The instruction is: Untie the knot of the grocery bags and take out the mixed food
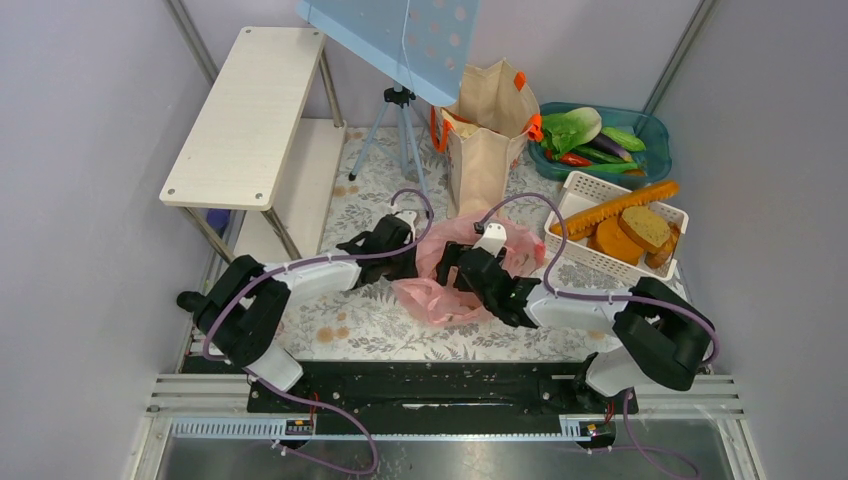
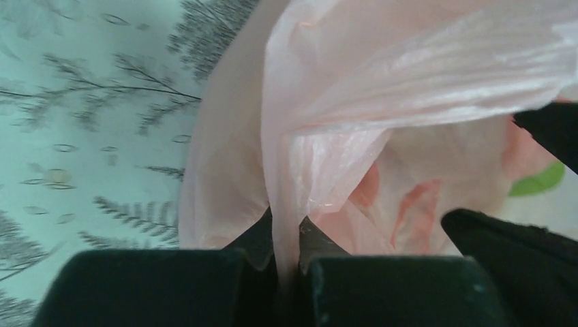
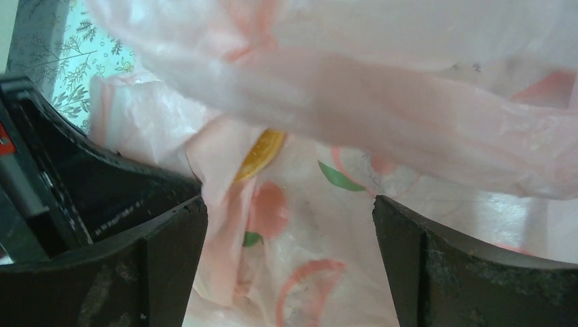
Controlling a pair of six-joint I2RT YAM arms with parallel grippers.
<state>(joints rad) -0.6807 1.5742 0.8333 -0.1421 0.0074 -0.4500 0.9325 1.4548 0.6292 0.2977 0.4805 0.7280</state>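
The pink translucent grocery bag lies crumpled on the floral table mat between my two grippers. My left gripper is at the bag's left edge, shut on a fold of the pink film, which runs up between its fingertips. My right gripper is over the bag's middle, open, with pink film between its spread fingers but not pinched. A yellow-orange round piece shows through the plastic, along with red and green printed patches. The rest of the mixed food in the bag is hidden.
A beige tote with orange handles stands behind the bag. A white basket of bread pieces and a teal tray of vegetables sit at right. A white shelf and a small tripod stand at back left.
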